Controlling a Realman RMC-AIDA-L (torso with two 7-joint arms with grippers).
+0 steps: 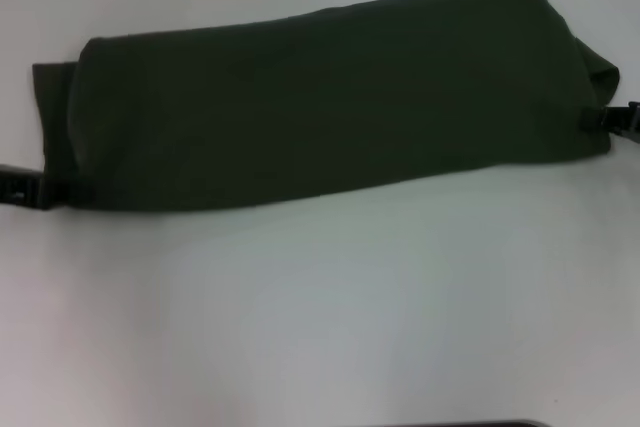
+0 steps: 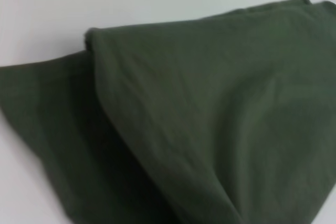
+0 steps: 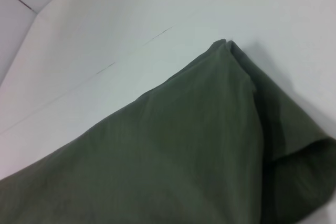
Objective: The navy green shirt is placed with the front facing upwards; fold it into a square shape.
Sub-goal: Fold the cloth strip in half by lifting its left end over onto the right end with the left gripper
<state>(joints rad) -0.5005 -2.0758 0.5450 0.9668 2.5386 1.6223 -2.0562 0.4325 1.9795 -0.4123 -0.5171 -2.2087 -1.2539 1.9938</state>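
The navy green shirt [image 1: 330,107] lies folded lengthwise into a long dark olive band across the far half of the white table; no lettering or collar shows. My left gripper [image 1: 45,189] is at the band's left end, near its front corner, with its black fingers pinching the cloth edge. At the right end my right gripper [image 1: 600,117] holds the front corner the same way. In the left wrist view the shirt [image 2: 210,119] rises in a doubled fold toward the camera. The right wrist view shows the shirt [image 3: 184,161] with a folded corner lifted off the table.
White table [image 1: 320,307] stretches bare in front of the shirt. A thin seam line [image 3: 131,51] crosses the tabletop beyond the shirt's far long edge. A dark strip [image 1: 470,424] shows at the near edge.
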